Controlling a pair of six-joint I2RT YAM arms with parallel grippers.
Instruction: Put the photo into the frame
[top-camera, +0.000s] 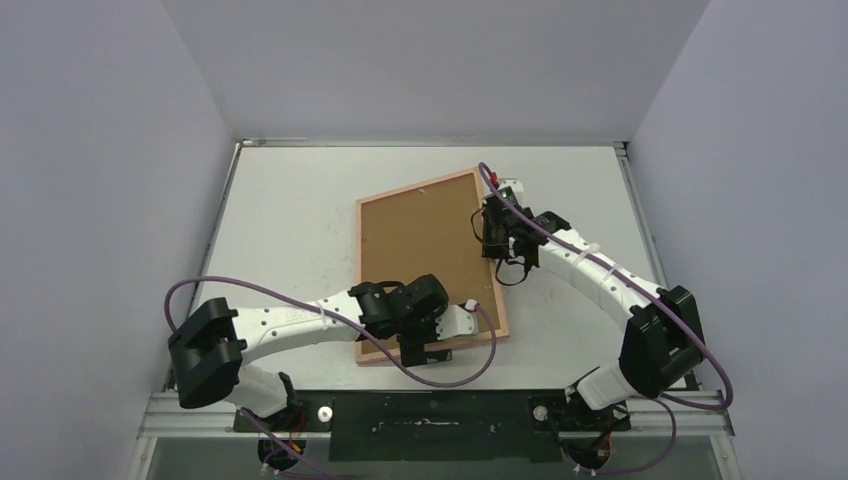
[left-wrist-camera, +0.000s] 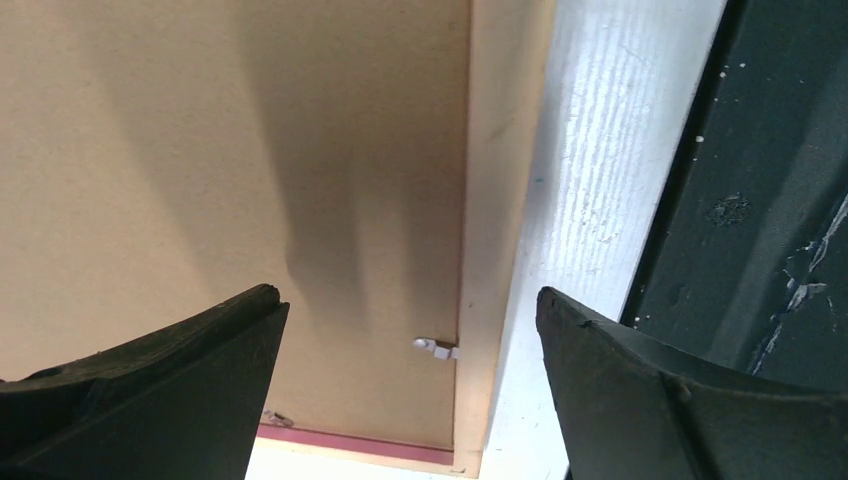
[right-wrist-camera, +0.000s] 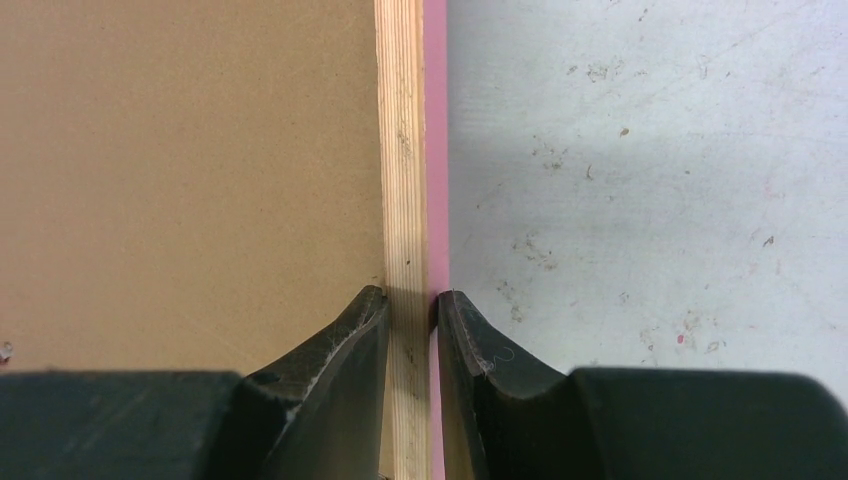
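The frame is held tilted, face down, over the middle of the bench with its right side raised, its pink-edged border around a brown backing panel that fills the opening. Its long axis runs roughly from the arms' side toward the far wall. The photo shows in no view, so I cannot tell whether it already sits under the panel. The right pincer is closed on the frame's right long rail toward the far end, one finger on the panel side and the other on the outer, bench side. The left pincer hangs wide open and grips nothing, just above the near short rail. One finger is over the panel and the other past the frame's edge, over the strip of bench beside a dark rail. A small metal tab juts from the border over the panel, directly between those fingers and below them. The left arm is clearly the nearer one to the near short rail, so the coming move probably turns on it. The open pincer would close on that rail while the right arm holds the frame's right side up.
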